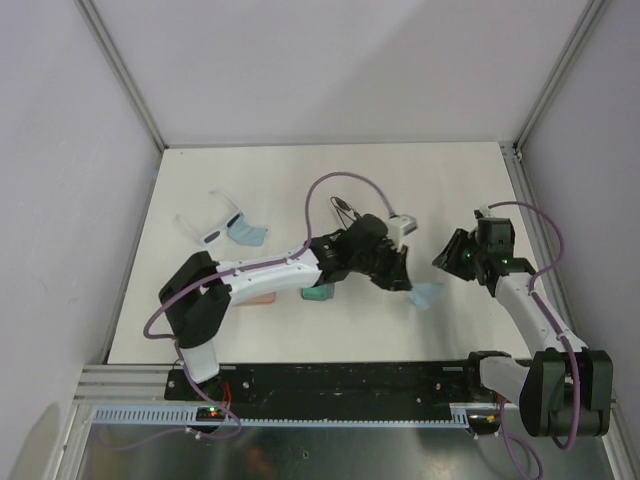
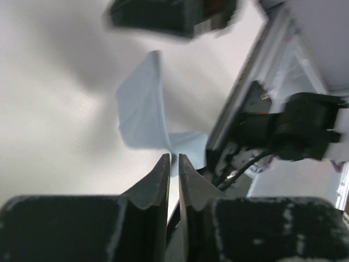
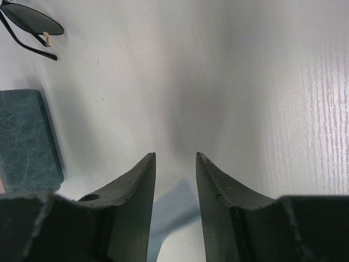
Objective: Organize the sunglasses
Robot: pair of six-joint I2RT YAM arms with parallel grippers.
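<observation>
Sunglasses with white frames (image 1: 208, 226) lay far left on the table (image 1: 420, 180), arms unfolded, and a light blue cloth (image 1: 248, 234) sat touching their right end. Next along, near the front edge, a pink case (image 1: 262, 297) peeked out from under the left arm (image 1: 270, 266), which stretched across the middle of the board. A teal case (image 1: 318, 292) lay just beside the pink one, also partly under that arm. Behind it, toward the back, there were the dark-framed sunglasses (image 1: 345, 207), thin and small, resting on the table close behind the arm's wrist. Then the left gripper (image 1: 400, 272), tipped down at the table: in its own camera the fingers (image 2: 161, 174) were drawn almost together, only a sliver of gap between them. A second cloth (image 1: 427, 294) rose just past the tips, its near corner right at them, and that corner was pinched between the fingers. Farther right, the right gripper (image 1: 450, 258) hung low over the table just behind that same cloth, jaws standing plainly apart with nothing between them. Its wrist view caught a patch of blue cloth below the gap, the teal case off at the left and the dark-framed pair up in the far corner.
</observation>
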